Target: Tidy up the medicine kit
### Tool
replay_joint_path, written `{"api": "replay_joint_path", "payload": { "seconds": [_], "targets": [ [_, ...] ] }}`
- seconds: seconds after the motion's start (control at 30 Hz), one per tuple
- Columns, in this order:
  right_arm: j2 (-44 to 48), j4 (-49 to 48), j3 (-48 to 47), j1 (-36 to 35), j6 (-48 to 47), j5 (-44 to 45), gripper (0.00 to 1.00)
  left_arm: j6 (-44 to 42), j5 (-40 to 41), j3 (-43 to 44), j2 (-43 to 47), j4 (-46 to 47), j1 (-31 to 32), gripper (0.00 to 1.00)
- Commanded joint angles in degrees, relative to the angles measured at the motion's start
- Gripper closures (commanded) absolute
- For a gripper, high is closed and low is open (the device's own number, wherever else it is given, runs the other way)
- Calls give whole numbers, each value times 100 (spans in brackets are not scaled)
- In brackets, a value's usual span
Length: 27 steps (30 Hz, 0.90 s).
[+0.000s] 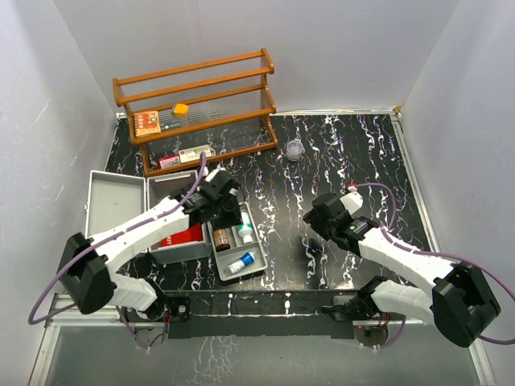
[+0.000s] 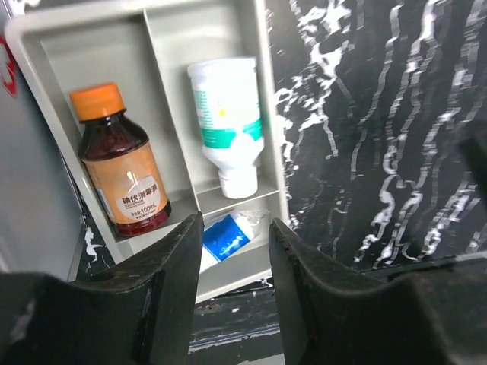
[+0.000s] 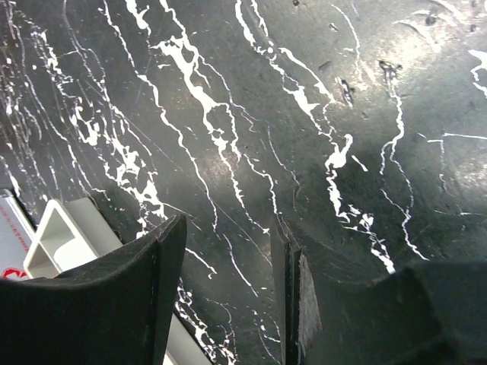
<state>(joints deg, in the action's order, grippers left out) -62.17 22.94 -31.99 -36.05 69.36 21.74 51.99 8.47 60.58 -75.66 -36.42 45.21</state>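
Note:
The medicine kit [image 1: 113, 203] lies open at the left, lid flat, with a red pack [image 1: 181, 237] in its base. Its grey three-compartment tray [image 1: 227, 269] sits on the table beside the case. The tray [image 2: 171, 34] holds a brown bottle with an orange cap [image 2: 122, 163], a white bottle with a green label [image 2: 227, 122] and a blue-and-white tube [image 2: 227, 236]. My left gripper [image 1: 225, 215] hovers over the tray, open and empty [image 2: 236, 243]. My right gripper [image 1: 315, 221] is open and empty over bare black marble [image 3: 228, 243], right of the tray's corner [image 3: 53, 236].
A brown wooden slatted rack [image 1: 201, 104] stands at the back with an orange box [image 1: 146, 122], a yellow item [image 1: 181, 108] and flat boxes [image 1: 185, 157] on its lower shelf. A small clear round object [image 1: 295, 149] lies right of it. White walls close in the table.

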Motion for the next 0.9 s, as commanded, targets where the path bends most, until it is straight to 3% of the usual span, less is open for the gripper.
{"api": "replay_joint_path", "payload": {
  "seconds": [0.0, 0.07, 0.17, 0.37, 0.87],
  "targets": [
    [37, -563, 133, 168, -222, -345, 54, 394, 315, 185, -582, -548, 265, 64],
    [-5, -623, 178, 205, -271, -462, 54, 489, 666, 306, -867, -910, 340, 70],
    [-53, -751, 271, 221, -283, -511, 54, 543, 1147, 583, -1177, -1337, 395, 69],
    [-169, -899, 326, 311, -314, -664, 55, 495, 272, 305, -1322, -443, 400, 66],
    [-158, -940, 399, 414, -402, -829, 56, 681, 480, 27, -1714, -361, 397, 74]
  ]
}}
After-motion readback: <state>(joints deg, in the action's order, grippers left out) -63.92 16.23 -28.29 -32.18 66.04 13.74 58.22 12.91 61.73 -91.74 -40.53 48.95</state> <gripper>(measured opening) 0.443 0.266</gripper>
